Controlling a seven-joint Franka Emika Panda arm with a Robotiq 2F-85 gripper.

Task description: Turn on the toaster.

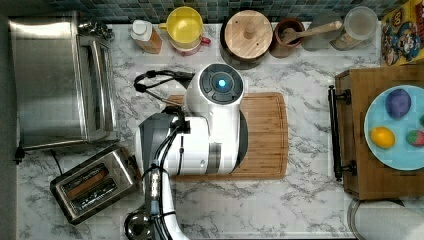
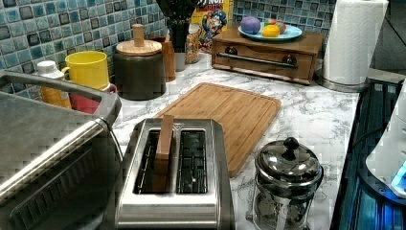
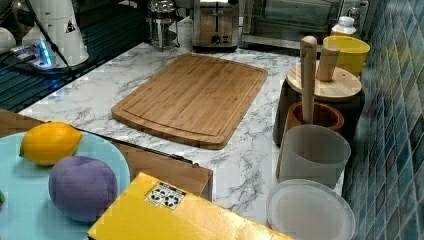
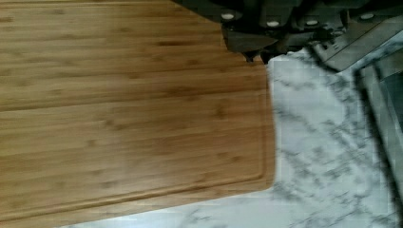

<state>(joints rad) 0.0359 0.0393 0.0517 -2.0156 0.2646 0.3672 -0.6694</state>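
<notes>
From the top view, the toaster [image 1: 95, 184] sat on the counter [image 1: 280, 205] at the top view's lower left, long axis slanted, beside the arm hanging over the cutting board [image 1: 267, 135].

In the left view, its slots ran away from me.

In the right view, its knob end faced the board.

In the wrist view, the tool [image 4: 256, 53] looked nearly closed, empty.
</notes>
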